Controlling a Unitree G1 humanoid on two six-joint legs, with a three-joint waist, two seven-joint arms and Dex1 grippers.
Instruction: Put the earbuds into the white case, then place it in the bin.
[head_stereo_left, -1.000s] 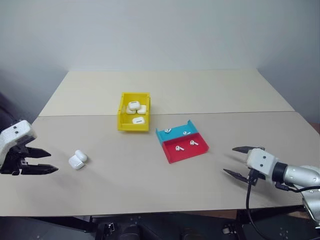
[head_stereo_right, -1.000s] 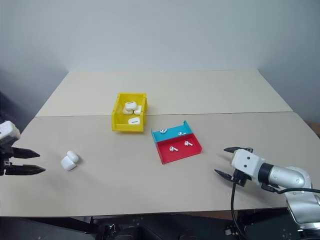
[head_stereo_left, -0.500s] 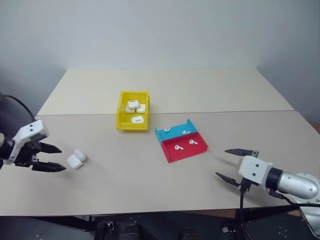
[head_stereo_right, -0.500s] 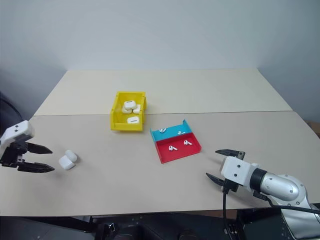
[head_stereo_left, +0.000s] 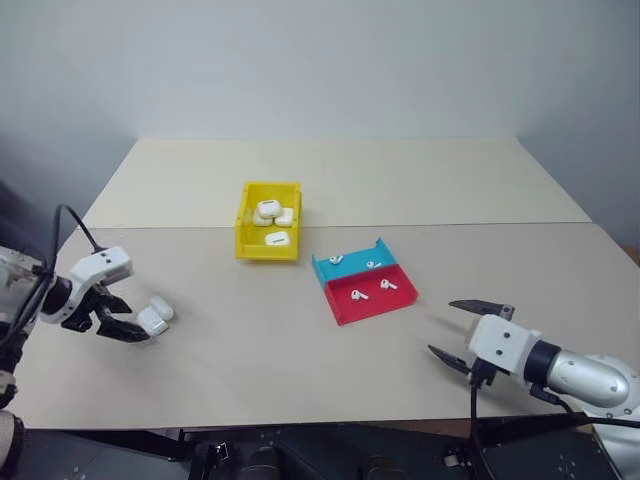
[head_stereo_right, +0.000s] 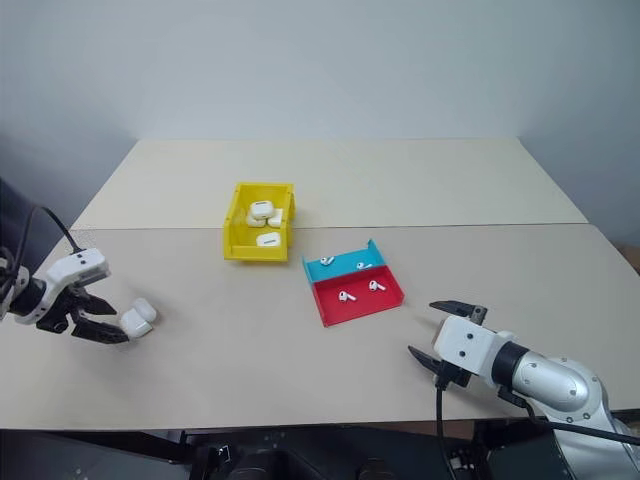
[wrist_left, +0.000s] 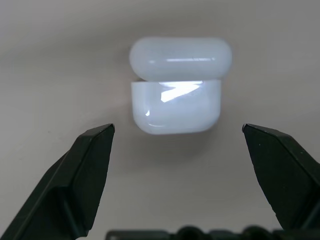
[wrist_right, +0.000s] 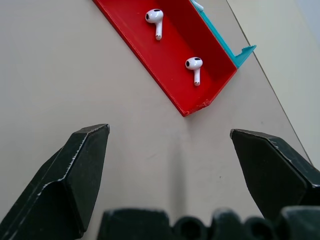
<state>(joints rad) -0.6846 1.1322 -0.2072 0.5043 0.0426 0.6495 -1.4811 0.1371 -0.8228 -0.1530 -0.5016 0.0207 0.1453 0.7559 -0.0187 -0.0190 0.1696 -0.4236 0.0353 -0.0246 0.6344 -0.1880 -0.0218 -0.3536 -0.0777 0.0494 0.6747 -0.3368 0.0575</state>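
My left end effector (head_stereo_left: 122, 318) hangs at the lower left of the head view with its two black fingers spread wide, holding nothing. Just beside its tips lies the small glossy white pebble-shaped charging case (head_stereo_left: 154, 316), lid flipped open, resting on the pale beige bench (head_stereo_left: 300, 360); in the left wrist view the case (wrist_left: 176, 85) sits between and just beyond my fingers (wrist_left: 85, 175), untouched. My right end effector (head_stereo_left: 462, 331) is at the lower right, equally wide and empty. Beyond it, near the frame's centre, stands a shallow red and teal plastic tray (head_stereo_left: 364, 283) holding tiny white earbuds (wrist_right: 154, 18) with short stems. Above and left of the tray is the small yellow rectangular plastic bin (head_stereo_left: 245, 222), with several white cases inside.
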